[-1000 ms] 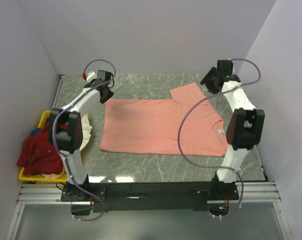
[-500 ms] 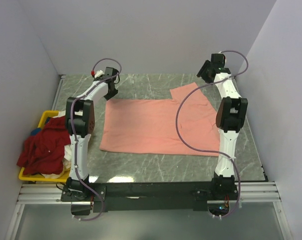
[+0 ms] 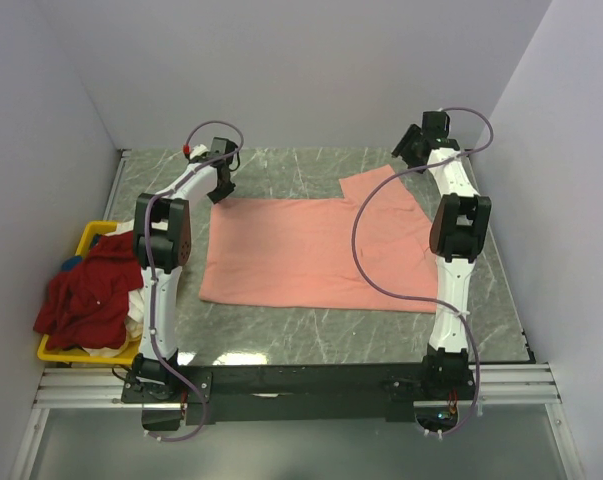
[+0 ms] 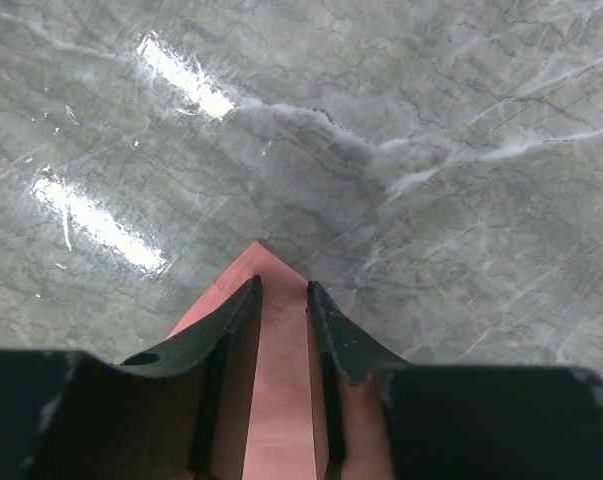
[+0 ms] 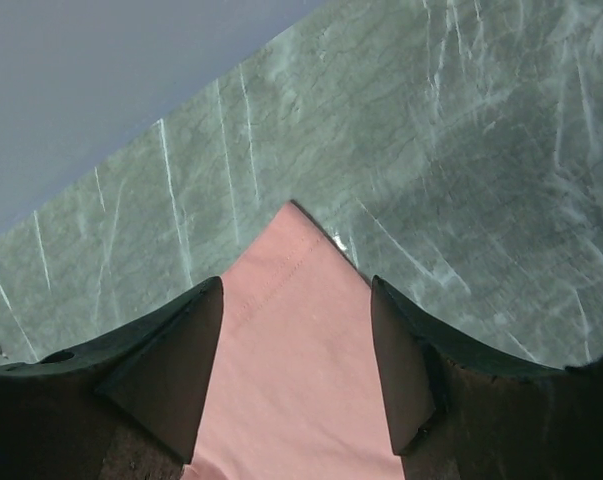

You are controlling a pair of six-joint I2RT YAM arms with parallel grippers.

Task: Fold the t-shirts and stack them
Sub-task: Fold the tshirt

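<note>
From overhead: salmon-pink t-shirt [image 3: 311, 250] lay flat between the left gripper [image 3: 219, 182] and right gripper [image 3: 411, 155], one corner under each. Left wrist: jaws narrow but gapped, shirt corner below the fingertips, no pinch visible. Right wrist: jaws wide, sleeve tip centred between them. Looked like the grasp before the first fold; next would need both to close, then lift together.
</note>
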